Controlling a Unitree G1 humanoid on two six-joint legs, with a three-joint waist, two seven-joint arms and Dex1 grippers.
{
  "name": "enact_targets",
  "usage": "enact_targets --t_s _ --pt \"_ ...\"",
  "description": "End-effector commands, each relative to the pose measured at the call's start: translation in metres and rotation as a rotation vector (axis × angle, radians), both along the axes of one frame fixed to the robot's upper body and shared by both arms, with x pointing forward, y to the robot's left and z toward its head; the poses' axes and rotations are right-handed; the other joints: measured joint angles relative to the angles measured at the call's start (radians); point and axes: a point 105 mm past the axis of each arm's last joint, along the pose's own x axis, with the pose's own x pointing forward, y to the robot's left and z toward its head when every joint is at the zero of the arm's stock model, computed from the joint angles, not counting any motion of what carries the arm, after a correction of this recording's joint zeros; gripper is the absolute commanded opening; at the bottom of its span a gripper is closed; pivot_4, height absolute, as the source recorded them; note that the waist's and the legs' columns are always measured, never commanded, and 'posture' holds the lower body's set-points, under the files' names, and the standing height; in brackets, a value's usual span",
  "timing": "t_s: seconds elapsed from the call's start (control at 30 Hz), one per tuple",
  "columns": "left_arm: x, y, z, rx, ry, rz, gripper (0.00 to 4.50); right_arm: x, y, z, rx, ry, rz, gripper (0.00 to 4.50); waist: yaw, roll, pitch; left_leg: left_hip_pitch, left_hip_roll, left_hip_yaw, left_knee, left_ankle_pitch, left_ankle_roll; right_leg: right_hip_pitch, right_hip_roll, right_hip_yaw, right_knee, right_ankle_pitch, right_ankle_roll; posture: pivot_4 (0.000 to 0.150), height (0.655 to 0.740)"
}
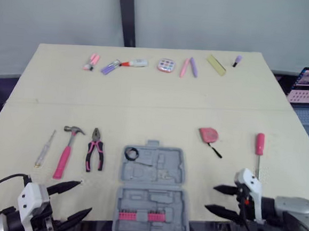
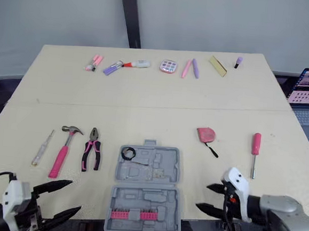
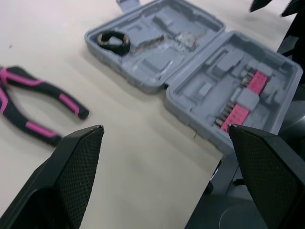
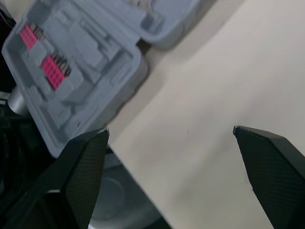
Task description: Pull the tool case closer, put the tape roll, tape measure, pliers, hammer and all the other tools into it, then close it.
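**A:** So where were we at that point?

**B:** Both pincers were spread wide and empty. Our left pincer hung just left of the tool case, and our right pincer just right of it. The case lay open between them, right at the near edge of the table.

**A:** So the pulling part was done?

**B:** We reckoned so. The tape roll sat in the case's far half. The rest was out on the table. The pliers and hammer were to the left. The tape measure and pink screwdriver were to the right, farther back.

**A:** Next move?

**B:** Probably the tape measure. We'd need the right pincer to reach forward, drop over it and clamp its body, not the little strap.
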Motion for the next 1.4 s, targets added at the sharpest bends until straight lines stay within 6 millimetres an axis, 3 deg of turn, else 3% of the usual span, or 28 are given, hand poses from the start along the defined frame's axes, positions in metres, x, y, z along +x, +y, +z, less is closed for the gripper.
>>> enact_targets --t_s 0.03,0.3,0.5,0.77,1.03,1.4 --pt "-0.006 0.005 0.001 0.023 -0.016 -0.009 4.50 0.001 -0.001 0.009 0.015 -0.047 0.010 4.49 0.000 0.000 0.000 0.000 0.000 0.000 0.000 0.000 0.000 0.001 0.000 0.000 0.000 0.000 0.000 0.150 0.7400" --pt "-0.003 0.002 0.002 -0.004 -0.026 -0.037 4.50 0.004 -0.006 0.008 -0.007 -0.081 -0.017 4.49 0.002 0.000 0.000 0.000 0.000 0.000 0.000 0.000 0.000 0.001 0.000 0.000 0.000 0.000 0.000 0.150 0.7400" --pt "0.024 -0.033 0.041 -0.098 -0.126 -0.182 4.50 0.029 -0.016 0.017 -0.026 -0.266 -0.179 4.49 0.022 0.000 0.000 0.000 0.000 -0.001 0.002 0.000 -0.001 0.001 0.000 0.000 0.001 0.000 0.001 0.150 0.7400" --pt "0.033 -0.045 0.044 -0.115 -0.138 -0.244 4.50 0.045 -0.021 0.024 -0.076 -0.419 -0.375 4.49 0.017 0.001 -0.001 0.001 0.000 0.000 0.000 0.003 -0.006 0.000 0.000 0.001 0.002 0.000 0.001 0.150 0.7400" --pt "0.047 -0.054 0.047 -0.118 -0.173 -0.248 4.50 0.083 -0.014 0.021 -0.124 -0.493 -0.502 4.49 0.019 0.002 -0.002 0.001 0.000 0.000 0.000 0.003 -0.006 0.000 0.000 0.001 0.003 0.000 0.001 0.150 0.7400" --pt "0.054 -0.071 0.056 -0.116 -0.190 -0.250 4.50 0.127 -0.008 0.009 -0.153 -0.436 -0.632 4.49 0.017 0.002 -0.001 0.000 0.000 0.000 0.001 0.004 -0.007 -0.001 0.000 0.001 0.004 0.000 0.001 0.150 0.7400"
